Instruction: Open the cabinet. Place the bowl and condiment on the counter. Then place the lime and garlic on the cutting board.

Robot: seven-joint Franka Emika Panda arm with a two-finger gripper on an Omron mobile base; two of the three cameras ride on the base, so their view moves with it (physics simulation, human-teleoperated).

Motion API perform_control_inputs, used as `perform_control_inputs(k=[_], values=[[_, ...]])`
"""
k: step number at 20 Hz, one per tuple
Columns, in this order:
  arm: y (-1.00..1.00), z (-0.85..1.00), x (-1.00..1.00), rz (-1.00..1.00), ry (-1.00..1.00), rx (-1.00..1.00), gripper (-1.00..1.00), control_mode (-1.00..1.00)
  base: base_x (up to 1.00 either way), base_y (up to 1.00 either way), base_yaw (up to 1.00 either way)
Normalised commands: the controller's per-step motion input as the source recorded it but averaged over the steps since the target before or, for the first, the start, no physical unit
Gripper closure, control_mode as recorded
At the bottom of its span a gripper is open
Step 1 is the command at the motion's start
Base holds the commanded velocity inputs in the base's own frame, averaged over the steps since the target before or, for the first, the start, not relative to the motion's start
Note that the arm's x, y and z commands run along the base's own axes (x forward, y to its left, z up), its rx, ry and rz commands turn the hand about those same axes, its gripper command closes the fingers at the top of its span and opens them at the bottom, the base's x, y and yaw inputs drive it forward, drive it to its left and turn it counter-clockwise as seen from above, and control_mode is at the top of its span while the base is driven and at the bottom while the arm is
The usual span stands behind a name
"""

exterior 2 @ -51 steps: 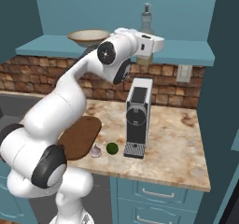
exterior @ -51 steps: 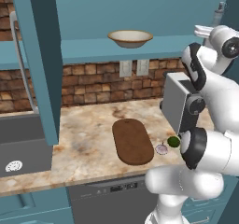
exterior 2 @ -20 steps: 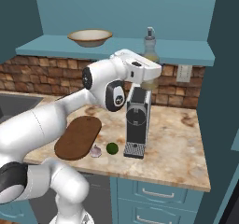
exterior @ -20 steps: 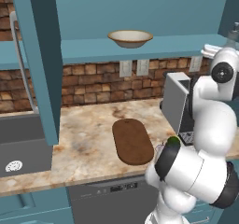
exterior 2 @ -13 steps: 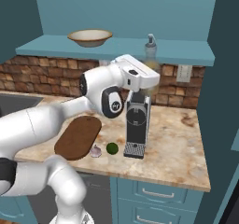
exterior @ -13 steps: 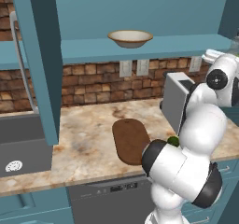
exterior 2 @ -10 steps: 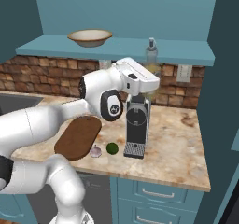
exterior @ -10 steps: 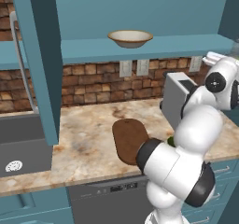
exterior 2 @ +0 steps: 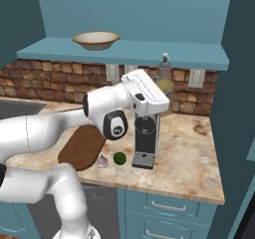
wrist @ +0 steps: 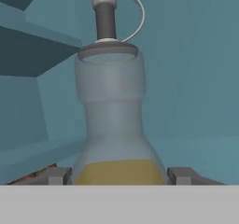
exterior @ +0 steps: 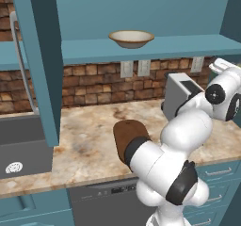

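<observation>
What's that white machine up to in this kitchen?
The white arm is lowering the condiment bottle from the open teal cabinet toward the counter. Its tool is closed, one finger on each side of the bottle's body, holding it. The bowl is still on the shelf; the lime and garlic lie beside the cutting board.

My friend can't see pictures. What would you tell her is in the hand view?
A clear condiment bottle with yellowish liquid and a grey cap is held close up, between the two claw fingertips, which grip either side of its body. Behind it is the teal cabinet interior.
</observation>
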Motion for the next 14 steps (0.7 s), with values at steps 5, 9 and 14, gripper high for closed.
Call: perform_control_inputs(k=[5,9,14], values=[[0.0,-0.16,-0.33,-0.02,-0.05,0.02,1.0,-1.0,0.0,0.0,0.0],[0.0,-0.13,-0.23,-0.01,0.01,0.01,1.0,-1.0,0.0,0.0,0.0],[-0.04,-0.13,-0.18,-0.02,0.02,0.03,1.0,-1.0,0.0,0.0,0.0]])
